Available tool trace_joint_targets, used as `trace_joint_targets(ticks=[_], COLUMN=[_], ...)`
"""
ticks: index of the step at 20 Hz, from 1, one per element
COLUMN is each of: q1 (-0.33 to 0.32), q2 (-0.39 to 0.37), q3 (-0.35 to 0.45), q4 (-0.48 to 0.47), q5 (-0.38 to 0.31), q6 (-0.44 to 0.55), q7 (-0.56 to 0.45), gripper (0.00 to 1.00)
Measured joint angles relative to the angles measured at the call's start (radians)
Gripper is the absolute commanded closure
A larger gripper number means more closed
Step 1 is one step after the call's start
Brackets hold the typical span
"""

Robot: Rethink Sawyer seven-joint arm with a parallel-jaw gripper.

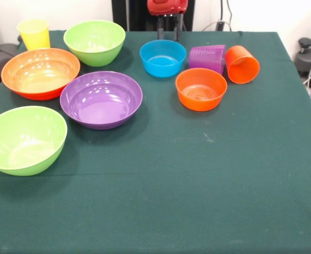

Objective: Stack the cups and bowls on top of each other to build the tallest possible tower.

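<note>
Gripper [169,29] at top centre, drawn back, empty; finger spread impossible to judge. Directly below: small blue bowl [162,57], upright. Right of it: purple cup [207,57] and orange cup [242,64], both tipped on their sides, then small orange bowl [201,89]. Yellow cup [34,34] upright, upper left. Count: three cups, six bowls. Nothing stacked.

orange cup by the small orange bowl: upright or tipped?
Tipped. The orange cup lies on its side, open mouth facing the camera, beside the purple cup and behind the small orange bowl.
</note>
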Motion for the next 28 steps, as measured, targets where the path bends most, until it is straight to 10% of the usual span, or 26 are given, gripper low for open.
trace_joint_targets(ticks=[28], q1=[-0.071], q2=[-0.005], q3=[-0.051], q4=[-0.003], q5=[-0.041], q6=[0.141], q7=[0.000], gripper=[0.00])
